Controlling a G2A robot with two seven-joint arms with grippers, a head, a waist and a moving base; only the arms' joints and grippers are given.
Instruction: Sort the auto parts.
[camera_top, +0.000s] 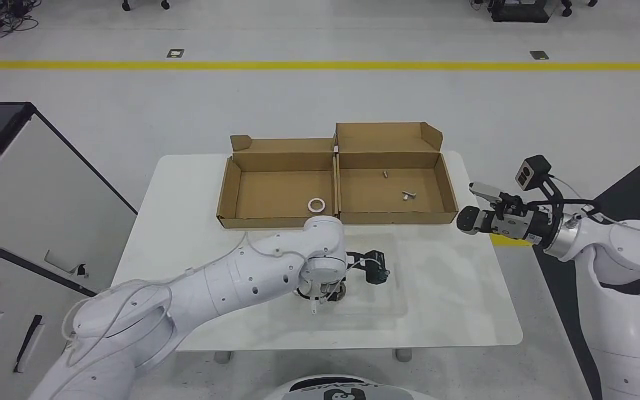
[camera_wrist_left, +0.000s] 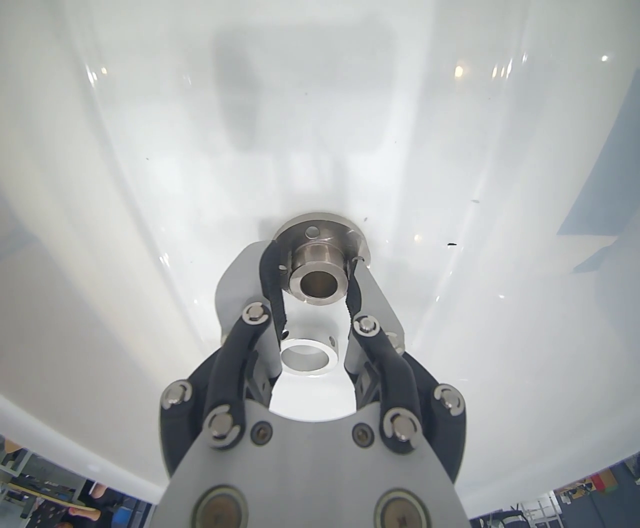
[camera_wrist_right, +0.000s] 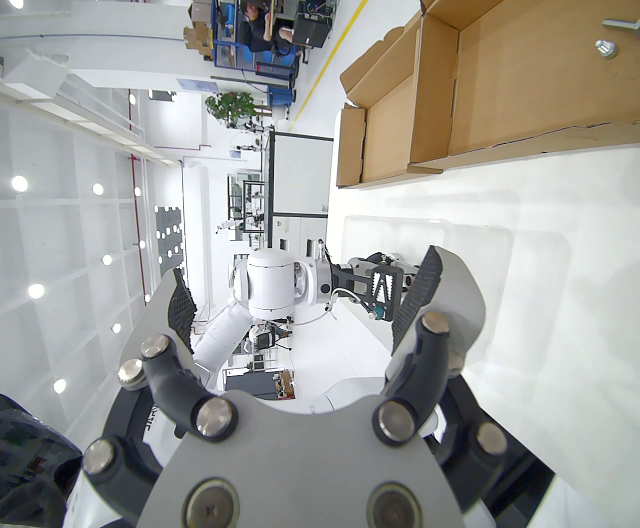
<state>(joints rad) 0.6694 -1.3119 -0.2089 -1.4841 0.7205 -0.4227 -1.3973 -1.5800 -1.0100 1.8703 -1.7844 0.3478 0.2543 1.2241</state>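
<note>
Left hand (camera_wrist_left: 314, 267) is clenched on a flanged steel bushing (camera_wrist_left: 320, 280). Its black pads (camera_wrist_left: 272, 285) press the hub from both sides, and the flange faces away from the palm. A silver collar ring (camera_wrist_left: 305, 356) lies between the same fingers, nearer the palm; whether it is gripped I cannot tell. Both parts sit low inside a shallow clear tray (camera_top: 400, 305) on the white surface (camera_top: 470, 300).

Seen from above, two open cardboard boxes stand touching side by side at 12 o'clock from the tray. The left box (camera_top: 262, 190) holds a white ring (camera_top: 316, 204) near its 4 o'clock corner. The right box (camera_top: 375, 190) holds three small metal parts near its middle.

Right hand (camera_top: 465, 220) is released, jaws wide apart, at the surface's 3 o'clock edge, just beside the right box's 4 o'clock corner.
</note>
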